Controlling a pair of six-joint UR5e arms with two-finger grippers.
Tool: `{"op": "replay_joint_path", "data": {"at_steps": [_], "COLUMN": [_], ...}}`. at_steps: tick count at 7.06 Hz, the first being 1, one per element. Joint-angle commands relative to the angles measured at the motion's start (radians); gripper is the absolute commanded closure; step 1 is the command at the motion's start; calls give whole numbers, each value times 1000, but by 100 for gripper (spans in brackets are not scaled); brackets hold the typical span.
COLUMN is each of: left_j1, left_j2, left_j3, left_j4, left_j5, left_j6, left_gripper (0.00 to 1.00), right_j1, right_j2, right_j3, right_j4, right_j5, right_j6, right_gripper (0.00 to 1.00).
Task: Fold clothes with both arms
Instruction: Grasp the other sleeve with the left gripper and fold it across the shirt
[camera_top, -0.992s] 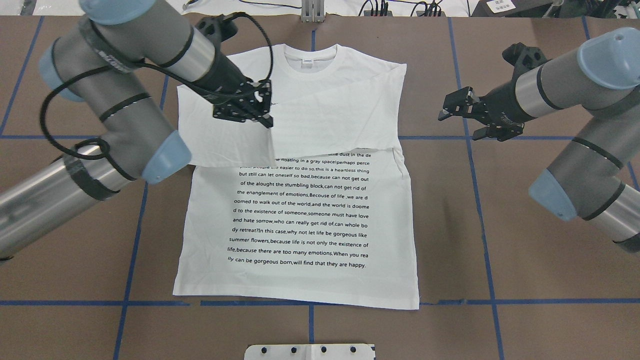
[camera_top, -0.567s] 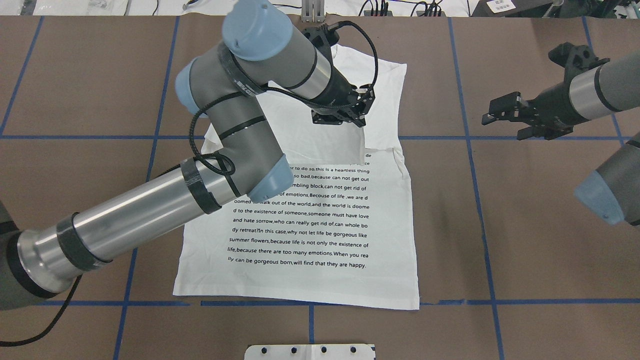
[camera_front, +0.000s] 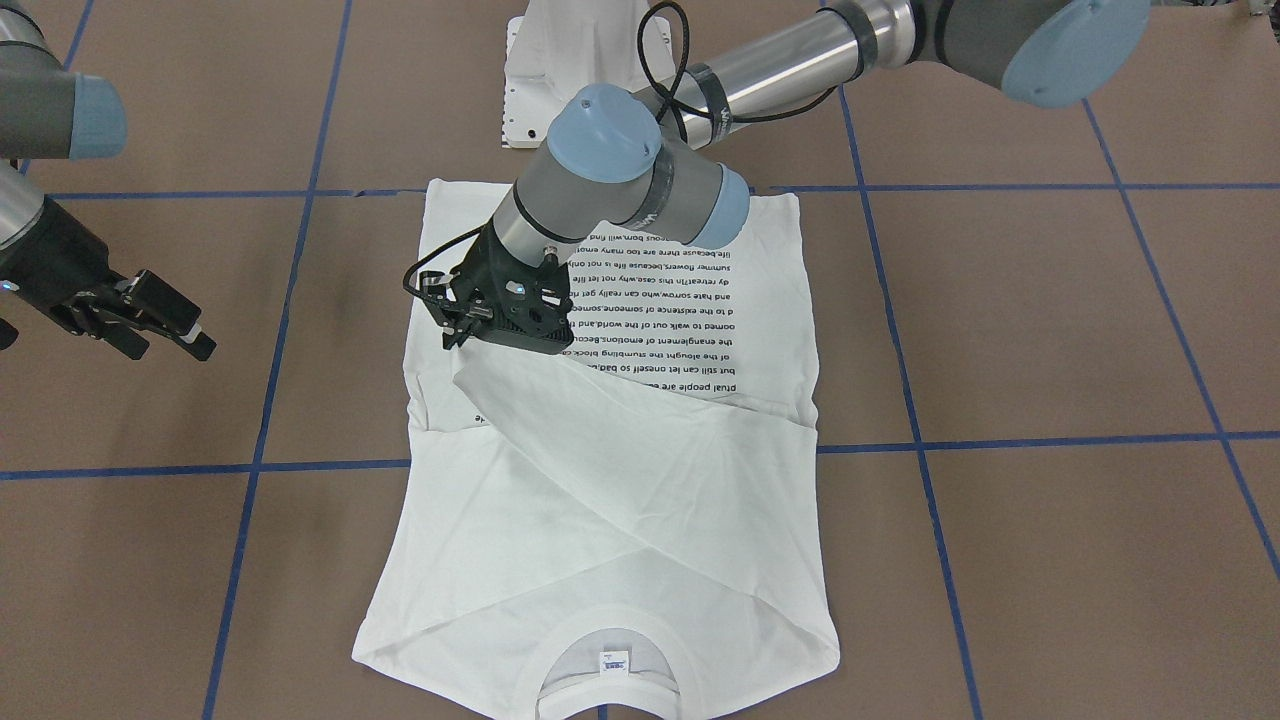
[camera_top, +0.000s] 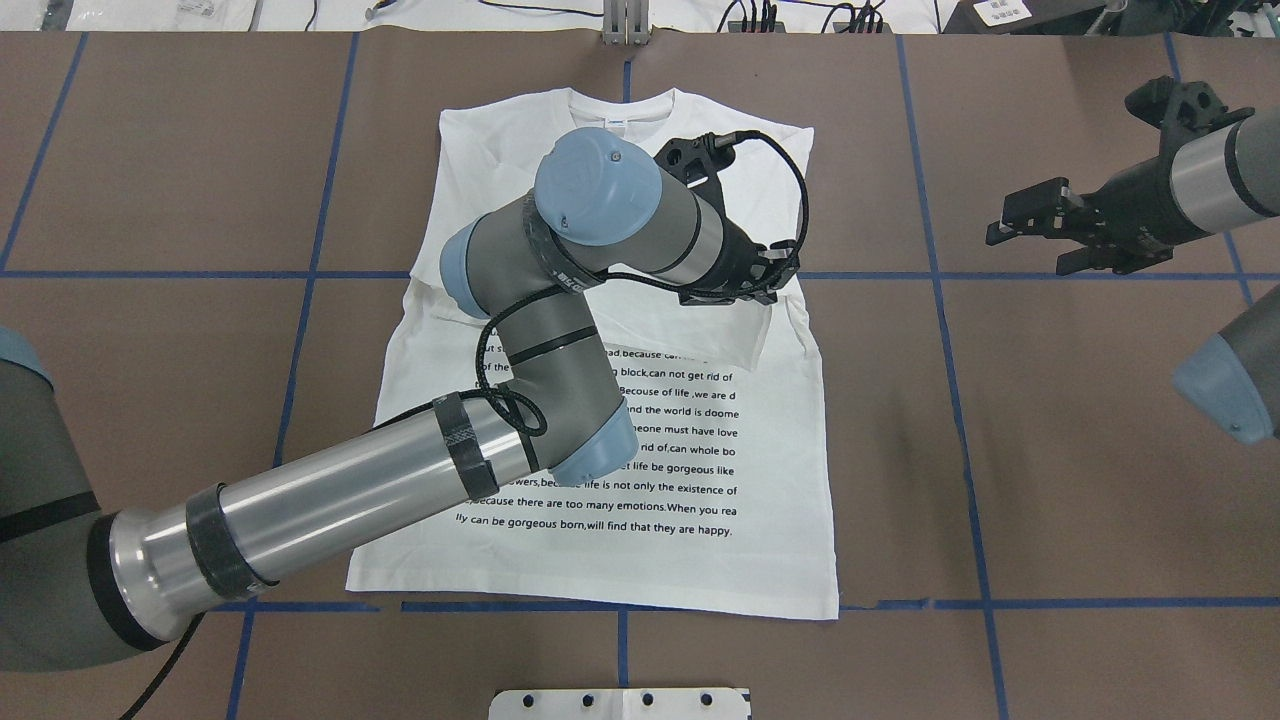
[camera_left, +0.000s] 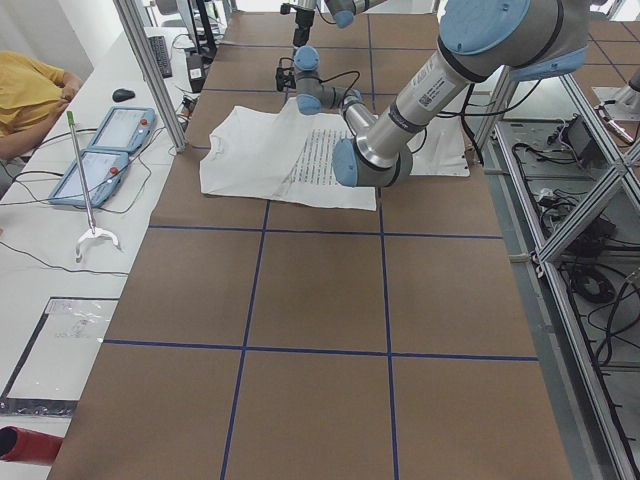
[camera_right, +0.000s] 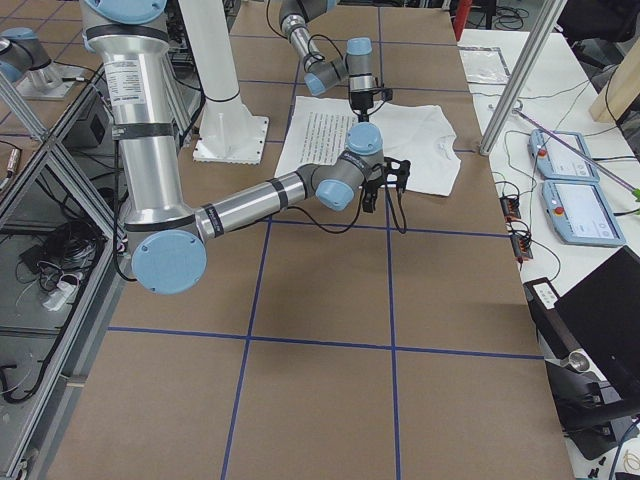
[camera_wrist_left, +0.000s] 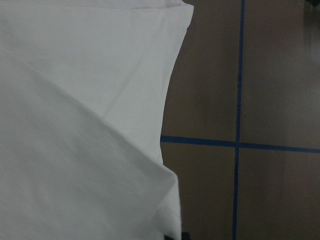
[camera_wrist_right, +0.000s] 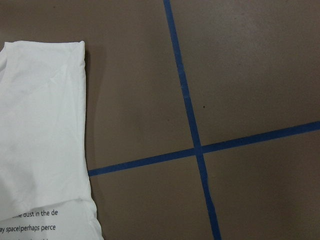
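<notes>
jaws of the left arm (camera_top: 330, 500) appear pressed together on the end of one sleeve (camera_front: 640, 440), though their tips are partly hidden. the arm reaches across the white t-shirt (camera_top: 640, 560) so that this sleeve crosses the chest diagonally, over the other sleeve (camera_front: 470, 520) already folded in. jaws of the right arm (camera_top: 1200, 170) stand spread and empty, well off to the side, probably to keep clear. the t-shirt lies flat on the brown surface (camera_top: 1050, 450), print up. its long axis runs away from the robot, collar (camera_front: 610, 637) at the far end, hem (camera_top: 600, 598) near the pedestal base (camera_top: 620, 703).
</notes>
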Motion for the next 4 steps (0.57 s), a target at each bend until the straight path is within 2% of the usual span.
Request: {"op": "replay_joint_path", "data": {"at_steps": [1, 2, 3, 4], "left_j1": [13, 13, 13, 13], "left_j2": [0, 0, -1, -1], "left_j3": [13, 13, 14, 13], "left_j4": [-37, -42, -43, -46], "left_j5": [19, 19, 19, 19], "left_j6": [0, 0, 0, 0], "left_gripper": [89, 22, 8, 8], "right_j1": [-1, -1, -2, -4], "right_j2": [-6, -6, -6, -2], "right_j3": [1, 0, 0, 0], "right_j4": [0, 0, 0, 0], "right_j5": [-4, -11, -13, -19], "right_j6": [0, 0, 3, 19], "right_gripper": [0, 0, 0, 0]}}
